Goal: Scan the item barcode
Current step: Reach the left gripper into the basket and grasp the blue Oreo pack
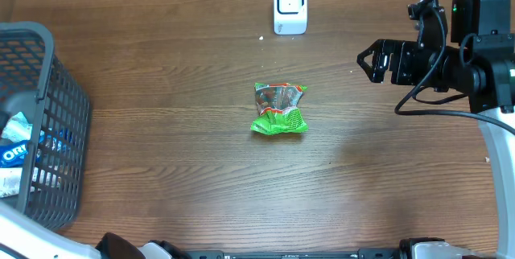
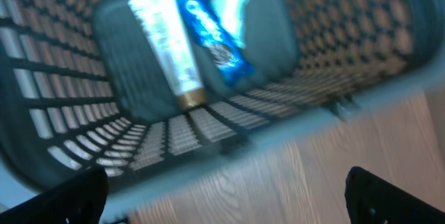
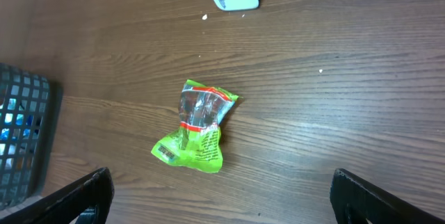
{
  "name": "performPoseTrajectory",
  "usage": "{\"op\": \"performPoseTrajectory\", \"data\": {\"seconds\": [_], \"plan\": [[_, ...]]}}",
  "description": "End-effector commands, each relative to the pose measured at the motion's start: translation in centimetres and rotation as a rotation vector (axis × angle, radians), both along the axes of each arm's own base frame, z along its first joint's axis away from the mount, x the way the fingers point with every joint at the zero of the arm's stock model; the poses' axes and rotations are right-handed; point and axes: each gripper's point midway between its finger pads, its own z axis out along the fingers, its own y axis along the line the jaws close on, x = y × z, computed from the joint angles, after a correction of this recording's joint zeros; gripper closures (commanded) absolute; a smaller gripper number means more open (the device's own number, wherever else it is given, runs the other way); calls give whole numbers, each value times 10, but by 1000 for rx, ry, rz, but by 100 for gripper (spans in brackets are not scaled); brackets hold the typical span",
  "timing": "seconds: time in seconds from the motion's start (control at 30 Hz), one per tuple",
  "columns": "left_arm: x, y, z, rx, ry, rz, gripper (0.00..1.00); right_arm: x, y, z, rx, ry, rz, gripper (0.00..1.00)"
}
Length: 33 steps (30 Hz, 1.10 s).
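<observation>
The step in hand is judged to be the left gripper's pickup of an item from the grey basket, while the green snack packet (image 1: 279,108) is lying crumpled on the wooden table (image 1: 161,90) near its middle, well apart from the white scanner (image 1: 290,6) standing at the far edge. Nothing is touching the packet. The right gripper (image 3: 222,200) is hanging above the table on the right side with its fingers spread wide and holding nothing; its wrist camera is looking down on the packet and the scanner together. The left gripper (image 2: 222,196) is also standing wide open and empty, and it is hovering over the grey basket (image 1: 48,66) at the left, in which a tube (image 2: 174,46) and a blue wrapper (image 2: 212,36) are lying. The left arm is appearing better placed for the pickup, since the basket is lying in its view. A small dark patch is showing on the lower corner of the packet in the right wrist view, but it is too small to confirm as the barcode. For a good result, the fingers should be closing across one end of the item, leaving the printed panel uncovered. The foil is looking thin and wrinkled, so a light grip is advisable, and the printed face should be turning toward the scanner window.
</observation>
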Motion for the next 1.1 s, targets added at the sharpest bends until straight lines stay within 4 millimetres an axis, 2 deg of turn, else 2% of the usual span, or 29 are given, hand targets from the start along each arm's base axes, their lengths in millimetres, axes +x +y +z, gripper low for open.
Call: {"op": "performPoseTrajectory", "data": {"seconds": [0.0,0.07,0.17,0.3,0.43,0.57,0.7,0.93,1.07], "plan": [[-2,22,-11,-72,-125,6,0,1,2,10,6,-30,8,0],[-5,38,-18,-69,-128,37,0,0,2,10,6,-27,8,0],[1,53,-33,-79,-113,41,0,1,2,10,6,-29,7,0],[13,78,-64,-147,-92,63,2,1,2,10,6,-29,8,0],[29,103,-104,-227,-67,97,6,1,2,10,6,-31,8,0],[42,110,-140,-304,-16,123,7,1,2,10,6,-29,7,0],[58,119,-171,-292,73,147,7,-1,2,8,5,-20,7,0],[94,120,-207,-257,155,132,9,-2,2,8,6,-16,7,0],[105,118,-221,-242,198,135,9,-2,2,8,6,-15,7,0]]}}
